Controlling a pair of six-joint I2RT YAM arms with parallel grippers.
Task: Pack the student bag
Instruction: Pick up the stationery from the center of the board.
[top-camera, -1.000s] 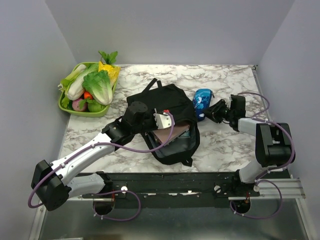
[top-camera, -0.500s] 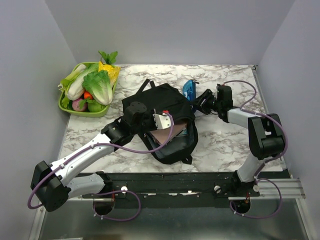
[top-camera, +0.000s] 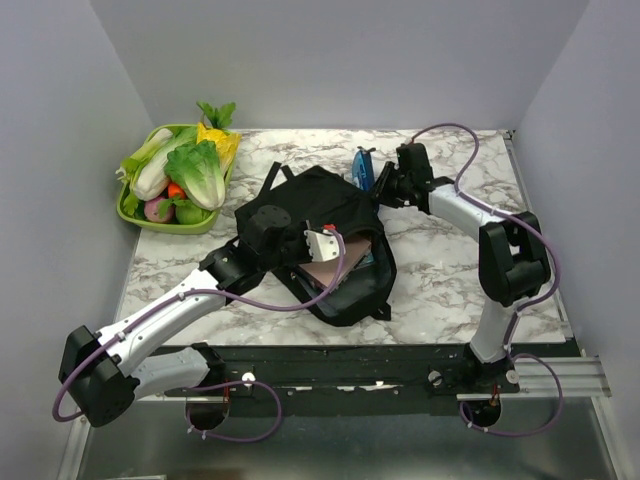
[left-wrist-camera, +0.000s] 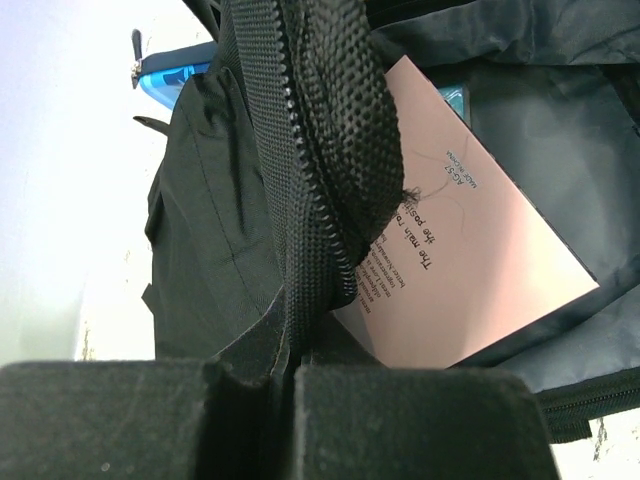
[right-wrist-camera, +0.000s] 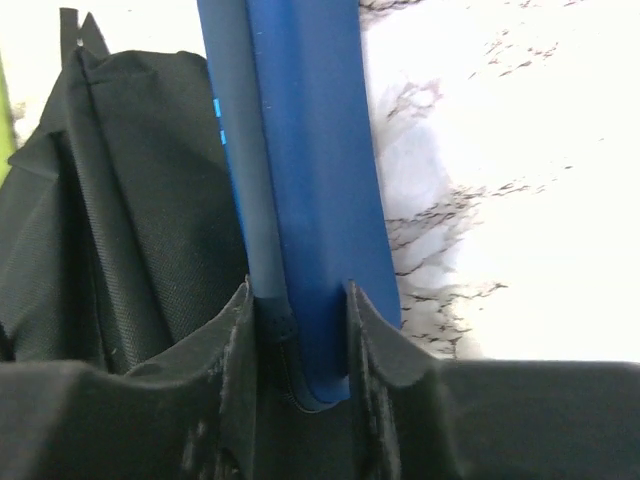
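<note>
Now the right hand (top-camera: 378, 186), gripping the blue case (top-camera: 362, 166), has reached the student bag (top-camera: 325, 200); left hand (left-wrist-camera: 285, 378) pinches its rim.

The student bag (top-camera: 345, 205) is matt black woven cloth with coarse, ribbed zipper tape. The pink sheet (left-wrist-camera: 470, 270) inside it is matt printed paper. The blue case (right-wrist-camera: 310, 150) has a smooth satin finish. The desk (top-camera: 440, 285) has a smooth marble-pattern surface.

Marble table (top-camera: 450, 280) — student bag (top-camera: 322, 198), green tray (top-camera: 150, 222).
</note>
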